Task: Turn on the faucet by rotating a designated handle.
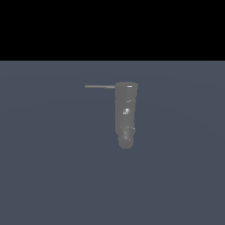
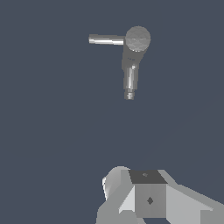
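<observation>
The faucet (image 1: 125,115) is a grey glossy cylinder with a narrower rounded tip, standing on the dark blue-grey floor. Its handle (image 1: 99,86), a thin straight grey rod, sticks out from the faucet's top toward the exterior view's left. The wrist view shows the faucet (image 2: 133,57) from above, with the handle (image 2: 106,40) projecting sideways from its round cap. My gripper (image 2: 140,186) shows only as pale blocky finger parts at the edge of the wrist view, well apart from the faucet and touching nothing. Whether it is open or shut does not show. It is out of the exterior view.
A flat blue-grey floor (image 1: 52,176) surrounds the faucet on all sides. A black band fills the upper part of the exterior view.
</observation>
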`<state>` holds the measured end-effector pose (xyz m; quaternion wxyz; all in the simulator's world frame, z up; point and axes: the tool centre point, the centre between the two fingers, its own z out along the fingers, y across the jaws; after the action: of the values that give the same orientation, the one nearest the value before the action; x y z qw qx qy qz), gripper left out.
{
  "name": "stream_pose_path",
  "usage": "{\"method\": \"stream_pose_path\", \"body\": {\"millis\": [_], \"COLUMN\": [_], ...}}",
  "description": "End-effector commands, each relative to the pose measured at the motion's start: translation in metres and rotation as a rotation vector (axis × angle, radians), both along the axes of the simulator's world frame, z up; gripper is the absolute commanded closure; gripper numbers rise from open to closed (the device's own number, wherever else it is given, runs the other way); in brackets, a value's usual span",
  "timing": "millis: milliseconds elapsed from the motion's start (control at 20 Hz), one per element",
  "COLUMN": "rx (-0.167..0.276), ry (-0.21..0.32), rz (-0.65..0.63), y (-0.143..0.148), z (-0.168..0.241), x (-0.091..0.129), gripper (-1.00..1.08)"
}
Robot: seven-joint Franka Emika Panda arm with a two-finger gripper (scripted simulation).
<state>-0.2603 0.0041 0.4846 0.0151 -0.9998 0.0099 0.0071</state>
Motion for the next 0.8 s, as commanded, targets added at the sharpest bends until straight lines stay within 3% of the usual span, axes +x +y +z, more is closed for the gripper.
{"method": "stream_pose_path", "body": {"millis": [0, 750], "rx": [0.0, -0.002], "ry": [0.0, 0.002], "rz": [0.0, -0.123], "y": [0.0, 0.023], "z": [0.0, -0.021], "x": [0.0, 0.014], "gripper": [1.08, 1.08]}}
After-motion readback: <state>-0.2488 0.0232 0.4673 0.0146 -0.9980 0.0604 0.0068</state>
